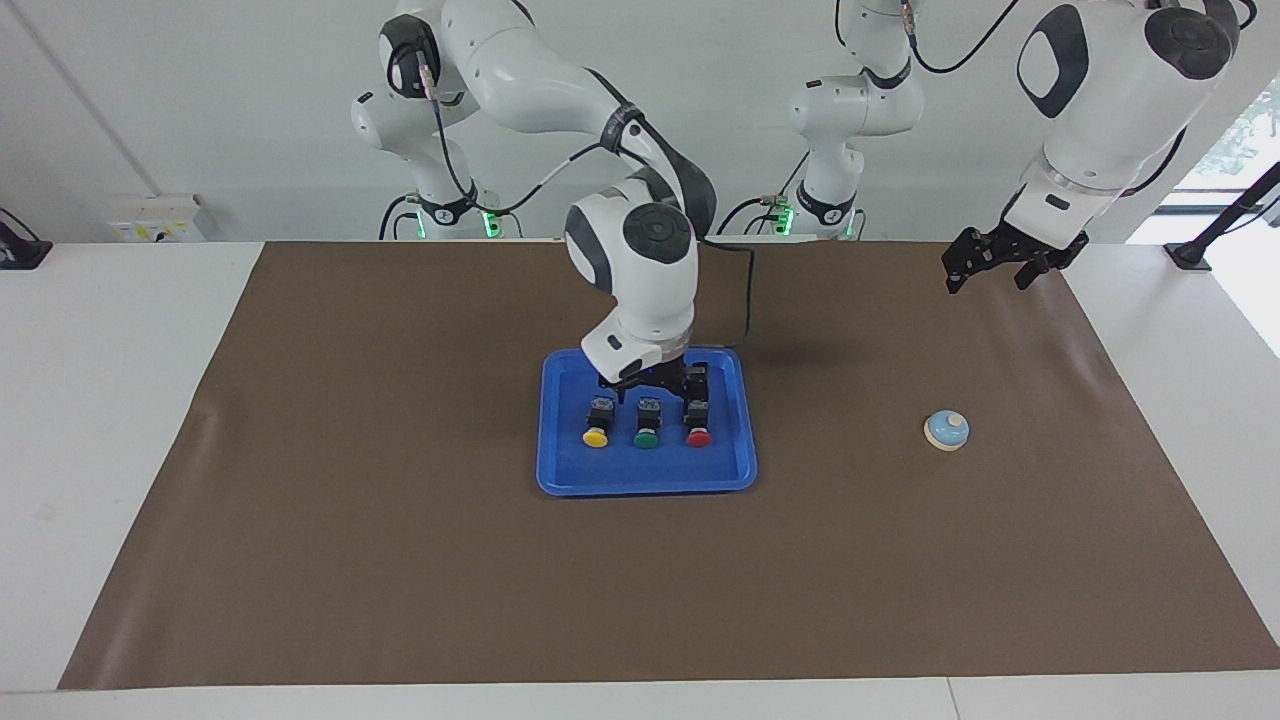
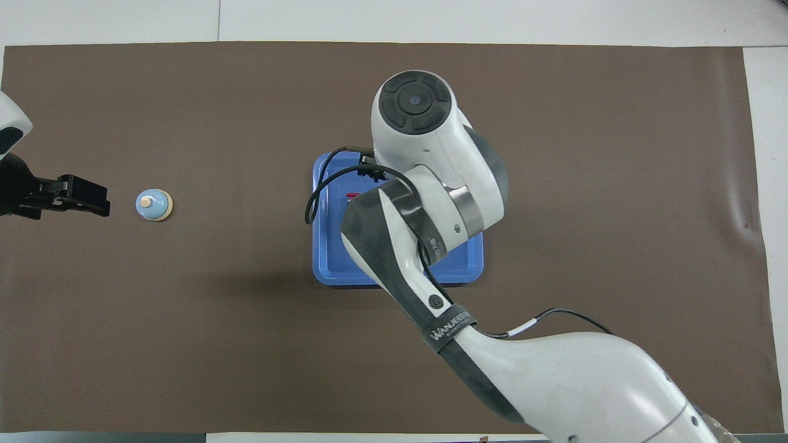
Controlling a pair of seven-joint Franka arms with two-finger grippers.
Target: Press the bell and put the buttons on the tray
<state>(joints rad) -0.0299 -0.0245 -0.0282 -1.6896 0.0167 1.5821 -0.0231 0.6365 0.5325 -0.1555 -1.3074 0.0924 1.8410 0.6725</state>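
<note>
Buttons (image 1: 647,424): three are lying in the tray (image 1: 570,470), mid-table.
Right claw (image 1: 662,385): hanging wide, empty, over the tray.
Left claw (image 1: 988,263): waiting wide by the bell.
Bell (image 1: 946,430): standing toward the left arm's edge.

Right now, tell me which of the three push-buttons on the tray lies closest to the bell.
The red-capped button. It ends the row on the blue tray toward the left arm's end of the table, the bell's end; the green one sits mid-row and the yellow one lies farthest.
</note>
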